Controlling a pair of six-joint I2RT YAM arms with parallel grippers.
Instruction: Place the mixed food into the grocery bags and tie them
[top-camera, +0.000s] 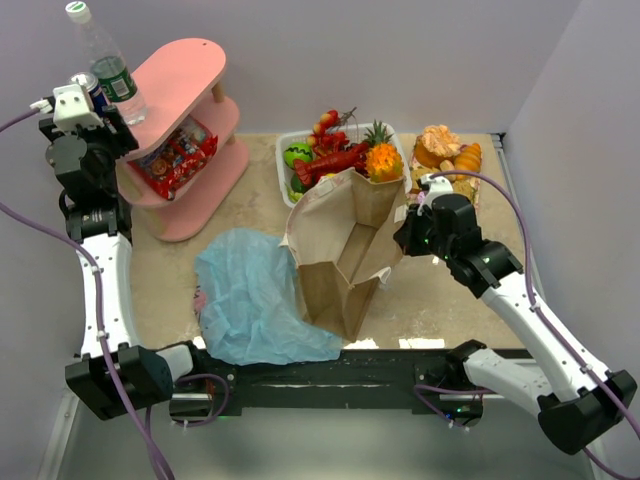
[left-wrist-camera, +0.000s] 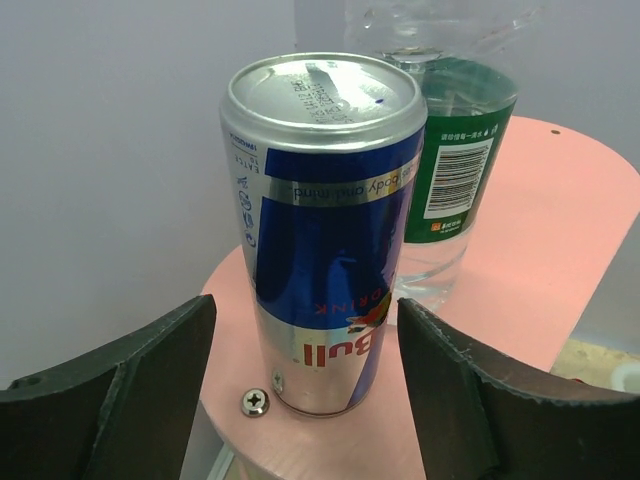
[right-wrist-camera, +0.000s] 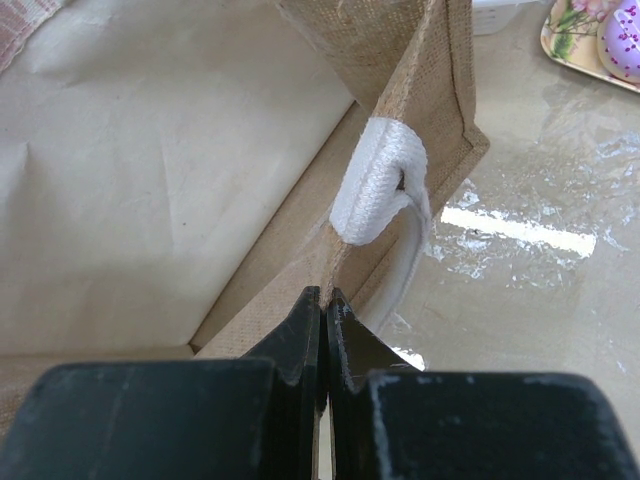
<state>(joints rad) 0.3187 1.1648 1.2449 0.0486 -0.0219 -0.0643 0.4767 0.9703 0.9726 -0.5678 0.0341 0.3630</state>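
A blue and silver can (left-wrist-camera: 320, 230) stands upright on the top of the pink shelf (left-wrist-camera: 560, 230), with a green-labelled clear bottle (left-wrist-camera: 455, 170) just behind it. My left gripper (left-wrist-camera: 305, 330) is open; its fingers flank the can's lower half with a small gap on each side. From above, that gripper (top-camera: 85, 105) is at the shelf's far left. The stiff brown bag (top-camera: 340, 250) stands open mid-table. My right gripper (right-wrist-camera: 325, 295) is shut on its rim, just below the white handle (right-wrist-camera: 385, 180). The light-blue plastic bag (top-camera: 250, 295) lies crumpled to its left.
A white basket (top-camera: 285, 150) behind the brown bag holds a red lobster (top-camera: 335, 160), a pineapple (top-camera: 382, 155) and green pieces. Red snack packets (top-camera: 180, 155) lie on the shelf's middle tier. Orange and bread-like foods (top-camera: 445, 150) sit at the back right.
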